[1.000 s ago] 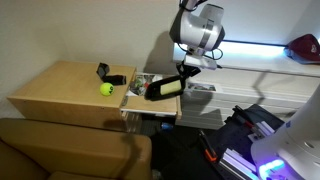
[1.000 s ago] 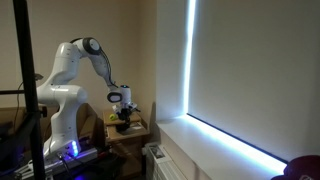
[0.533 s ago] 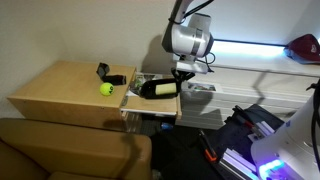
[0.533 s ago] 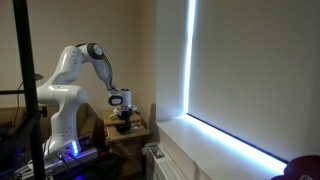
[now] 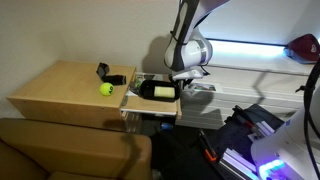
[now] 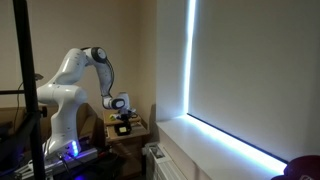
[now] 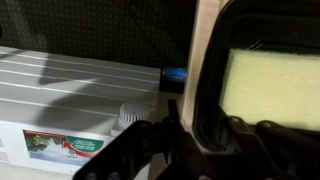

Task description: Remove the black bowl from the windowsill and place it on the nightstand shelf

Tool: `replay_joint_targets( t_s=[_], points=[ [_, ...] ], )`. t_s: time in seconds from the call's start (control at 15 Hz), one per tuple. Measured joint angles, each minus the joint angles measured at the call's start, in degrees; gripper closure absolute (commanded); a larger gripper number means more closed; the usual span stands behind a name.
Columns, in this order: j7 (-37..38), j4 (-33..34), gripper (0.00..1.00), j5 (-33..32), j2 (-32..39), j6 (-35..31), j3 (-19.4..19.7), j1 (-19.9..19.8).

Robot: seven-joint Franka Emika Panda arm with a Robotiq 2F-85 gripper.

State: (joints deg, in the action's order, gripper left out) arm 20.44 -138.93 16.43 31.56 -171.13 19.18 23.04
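Observation:
The black bowl [image 5: 160, 90] lies nearly flat just over the light-wood nightstand shelf [image 5: 148, 106], beside the tan nightstand top [image 5: 60, 90]. I cannot tell whether it touches the board. My gripper [image 5: 178, 80] is opening at the bowl's rim from the window side. In the wrist view the bowl's dark rim [image 7: 205, 100] fills the right side around a pale yellowish surface, with my jaws [image 7: 185, 140] opening at it. In an exterior view my gripper [image 6: 122, 112] hangs low over the shelf [image 6: 128, 130]. The white windowsill [image 5: 255, 62] [image 6: 225, 145] runs under the glowing window.
A yellow-green ball [image 5: 106, 89] and a small black gadget [image 5: 105, 72] sit on the nightstand top. A dark red object [image 5: 303, 47] [image 6: 305, 168] lies on the windowsill. A white radiator [image 7: 70, 90] stands below. A brown sofa [image 5: 70, 150] is in front.
My gripper has come down and towards the shelf with the bowl. The bowl has turned from tilted to nearly flat over the board.

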Motion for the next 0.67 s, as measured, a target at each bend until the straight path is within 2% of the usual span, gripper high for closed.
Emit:
replay_joint_targets(
  t_s=[0.2,0.33,0.47,0.67],
  points=[
    [4.6,0.0,0.12,-5.7,0.0,0.5,4.3,2.0],
    [5.2,-0.1,0.01,-7.8,-1.5,0.7,6.5,2.3],
    [4.6,-0.7,0.0,-9.6,-5.2,2.4,7.2,1.2],
    [2.3,-2.9,0.0,-13.0,-14.1,7.3,6.2,-2.4]
  ],
)
